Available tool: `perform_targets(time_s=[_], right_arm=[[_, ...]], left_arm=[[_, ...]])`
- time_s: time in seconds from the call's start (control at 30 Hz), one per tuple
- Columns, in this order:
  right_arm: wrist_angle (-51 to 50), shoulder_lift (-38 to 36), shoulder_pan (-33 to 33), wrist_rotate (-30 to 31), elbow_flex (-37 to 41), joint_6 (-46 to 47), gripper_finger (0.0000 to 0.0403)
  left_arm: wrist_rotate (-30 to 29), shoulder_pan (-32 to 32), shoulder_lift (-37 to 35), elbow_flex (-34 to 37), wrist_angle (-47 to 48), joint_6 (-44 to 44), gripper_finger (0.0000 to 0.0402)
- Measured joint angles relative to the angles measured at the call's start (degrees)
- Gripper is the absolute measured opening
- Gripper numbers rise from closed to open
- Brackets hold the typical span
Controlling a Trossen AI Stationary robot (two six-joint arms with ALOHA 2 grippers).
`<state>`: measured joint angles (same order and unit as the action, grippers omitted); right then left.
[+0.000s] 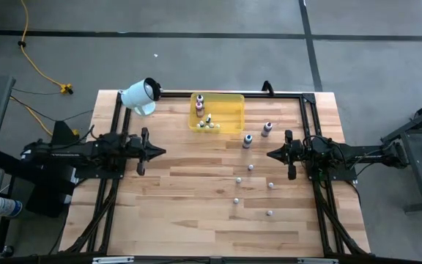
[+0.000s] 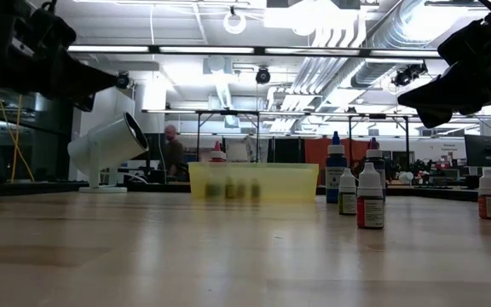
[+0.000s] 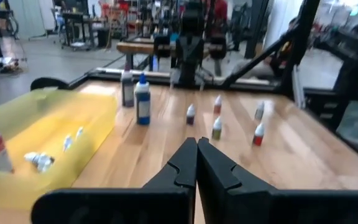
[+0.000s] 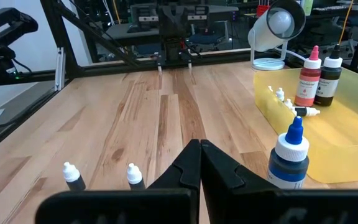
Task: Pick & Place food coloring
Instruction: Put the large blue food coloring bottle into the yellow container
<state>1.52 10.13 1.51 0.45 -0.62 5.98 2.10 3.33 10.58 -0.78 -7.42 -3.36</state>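
Two taller food coloring bottles (image 1: 247, 140) (image 1: 267, 129) stand on the wood table just outside the yellow tray (image 1: 229, 110). Several tiny droppers (image 1: 250, 167) (image 1: 236, 200) stand scattered nearer the front. More bottles (image 1: 200, 103) and droppers (image 1: 209, 123) are inside the tray. My left gripper (image 1: 161, 152) is shut and empty, hovering left of the bottles; its own view (image 3: 196, 144) looks toward them. My right gripper (image 1: 269, 154) is shut and empty, hovering just right of the two taller bottles. The blue-tipped one (image 4: 288, 155) stands close beside its fingers.
A white cylinder (image 1: 139, 95) lies tilted on its stand at the far left corner, left of the tray. A black frame rail (image 1: 269, 92) runs along the far edge and both sides. Bare wood lies between the grippers and toward the near left (image 1: 174, 213).
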Motion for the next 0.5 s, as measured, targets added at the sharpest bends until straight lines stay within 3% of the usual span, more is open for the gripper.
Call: perform_targets(time_s=[0.2, 0.5], right_arm=[[0.0, 0.0, 0.0, 0.0, 0.0, 0.0, 0.0000], [0.0, 0.0, 0.0, 0.0, 0.0, 0.0, 0.0000]], left_arm=[[-2.7, 0.0, -2.9, 0.0, 6.7, 0.9, 0.0000], [-1.8, 0.0, -2.8, 0.1, 6.6, 3.1, 0.0000]])
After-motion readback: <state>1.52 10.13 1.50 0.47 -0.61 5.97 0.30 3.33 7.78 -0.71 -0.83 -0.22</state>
